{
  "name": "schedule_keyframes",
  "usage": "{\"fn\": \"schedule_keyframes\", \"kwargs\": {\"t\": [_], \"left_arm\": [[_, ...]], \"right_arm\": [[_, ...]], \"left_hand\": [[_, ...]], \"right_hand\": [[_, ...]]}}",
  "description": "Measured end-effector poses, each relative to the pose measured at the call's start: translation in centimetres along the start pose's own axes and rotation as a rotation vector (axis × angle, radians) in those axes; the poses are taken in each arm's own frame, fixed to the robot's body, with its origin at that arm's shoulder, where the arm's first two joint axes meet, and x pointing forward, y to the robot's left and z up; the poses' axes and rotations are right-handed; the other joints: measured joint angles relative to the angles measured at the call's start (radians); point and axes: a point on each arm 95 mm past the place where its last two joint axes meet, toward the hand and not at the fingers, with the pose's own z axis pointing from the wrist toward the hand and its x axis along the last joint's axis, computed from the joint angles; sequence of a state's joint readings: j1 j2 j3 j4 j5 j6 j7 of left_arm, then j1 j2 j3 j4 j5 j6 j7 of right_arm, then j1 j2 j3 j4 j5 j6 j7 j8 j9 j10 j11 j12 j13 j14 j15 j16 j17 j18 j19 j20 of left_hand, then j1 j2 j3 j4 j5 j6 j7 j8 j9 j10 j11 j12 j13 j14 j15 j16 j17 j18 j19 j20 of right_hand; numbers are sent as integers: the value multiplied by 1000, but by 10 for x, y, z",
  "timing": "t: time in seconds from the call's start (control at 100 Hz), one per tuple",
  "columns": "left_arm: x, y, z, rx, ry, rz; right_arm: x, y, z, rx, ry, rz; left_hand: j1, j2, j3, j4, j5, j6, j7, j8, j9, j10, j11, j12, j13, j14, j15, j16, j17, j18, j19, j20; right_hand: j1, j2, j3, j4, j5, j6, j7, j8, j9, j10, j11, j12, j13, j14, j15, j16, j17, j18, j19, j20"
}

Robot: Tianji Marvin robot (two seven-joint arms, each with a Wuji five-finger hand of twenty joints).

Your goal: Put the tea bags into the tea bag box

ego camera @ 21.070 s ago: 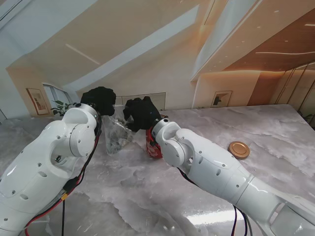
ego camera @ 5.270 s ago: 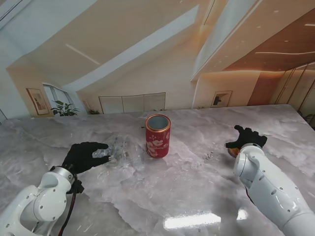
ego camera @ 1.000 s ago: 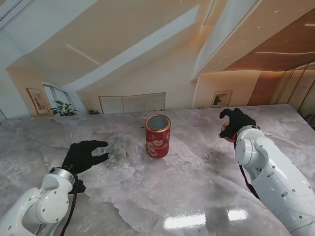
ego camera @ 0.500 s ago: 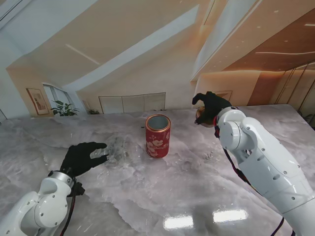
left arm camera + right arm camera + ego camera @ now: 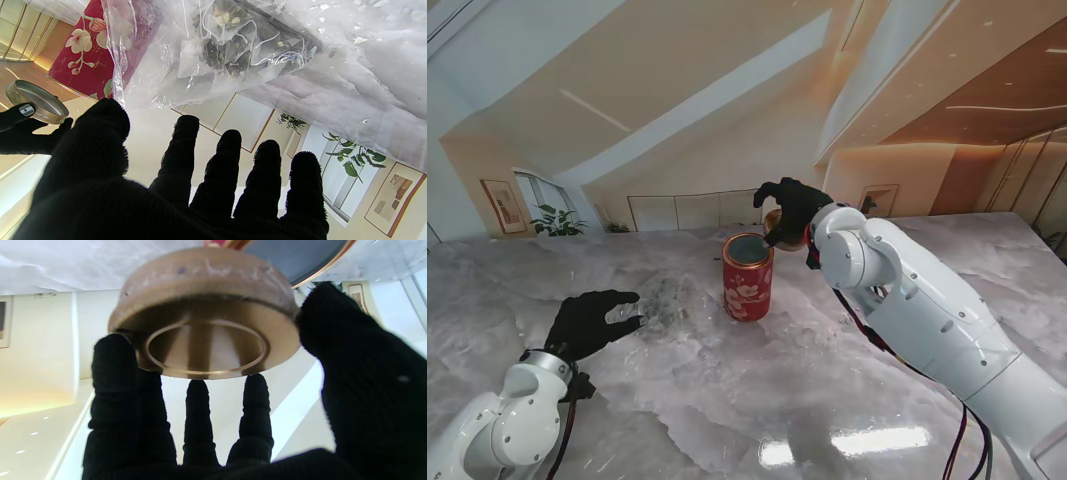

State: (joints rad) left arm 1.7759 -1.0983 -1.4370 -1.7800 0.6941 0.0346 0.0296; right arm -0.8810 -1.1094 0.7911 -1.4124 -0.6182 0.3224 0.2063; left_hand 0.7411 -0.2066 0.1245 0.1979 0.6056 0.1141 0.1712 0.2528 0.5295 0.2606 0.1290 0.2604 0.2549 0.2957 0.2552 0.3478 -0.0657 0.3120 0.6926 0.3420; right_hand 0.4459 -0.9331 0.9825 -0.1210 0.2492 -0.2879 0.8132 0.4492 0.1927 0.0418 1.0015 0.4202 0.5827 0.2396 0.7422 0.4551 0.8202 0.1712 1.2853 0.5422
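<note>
The red floral tea box (image 5: 747,277) stands upright mid-table, its round mouth uncovered. My right hand (image 5: 789,209) hovers just right of and above that mouth, shut on the gold lid (image 5: 777,226); the lid (image 5: 204,316) is pinched at its rim between thumb and fingers, with the box's rim (image 5: 320,263) just beyond it. My left hand (image 5: 587,322) hovers open above the table, left of the box, fingers spread beside a clear plastic bag (image 5: 662,300). The bag (image 5: 233,46) holds several pyramid tea bags. The box (image 5: 83,56) and lid (image 5: 36,105) show past it.
Grey marble table (image 5: 827,390) runs wide on all sides. The crumpled bag lies between my left hand and the box. My right arm (image 5: 907,300) reaches across the table's right half toward the box.
My right hand has carried the gold lid leftward from the far right of the table to just above the box's mouth. The left hand has come down and opened beside the bag.
</note>
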Motion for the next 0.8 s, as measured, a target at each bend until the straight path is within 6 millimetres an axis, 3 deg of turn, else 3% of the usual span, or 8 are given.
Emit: {"fn": "schedule_keyframes", "kwargs": {"t": [0.34, 0.8], "left_arm": [[-4, 0, -4, 10, -12, 0], [-4, 1, -2, -6, -14, -1]], "right_arm": [[31, -5, 18, 24, 55, 7], [52, -15, 33, 90, 91, -40]], "left_hand": [[0, 0, 0, 0, 0, 0, 0, 0, 0, 0, 0, 0, 0, 0, 0, 0, 0, 0, 0, 0], [0, 0, 0, 0, 0, 0, 0, 0, 0, 0, 0, 0, 0, 0, 0, 0, 0, 0, 0, 0]], "right_hand": [[0, 0, 0, 0, 0, 1, 0, 0, 0, 0, 0, 0, 0, 0, 0, 0, -2, 2, 0, 10], [0, 0, 0, 0, 30, 15, -2, 1, 0, 1, 0, 10, 0, 0, 0, 0, -11, 3, 0, 10]]}}
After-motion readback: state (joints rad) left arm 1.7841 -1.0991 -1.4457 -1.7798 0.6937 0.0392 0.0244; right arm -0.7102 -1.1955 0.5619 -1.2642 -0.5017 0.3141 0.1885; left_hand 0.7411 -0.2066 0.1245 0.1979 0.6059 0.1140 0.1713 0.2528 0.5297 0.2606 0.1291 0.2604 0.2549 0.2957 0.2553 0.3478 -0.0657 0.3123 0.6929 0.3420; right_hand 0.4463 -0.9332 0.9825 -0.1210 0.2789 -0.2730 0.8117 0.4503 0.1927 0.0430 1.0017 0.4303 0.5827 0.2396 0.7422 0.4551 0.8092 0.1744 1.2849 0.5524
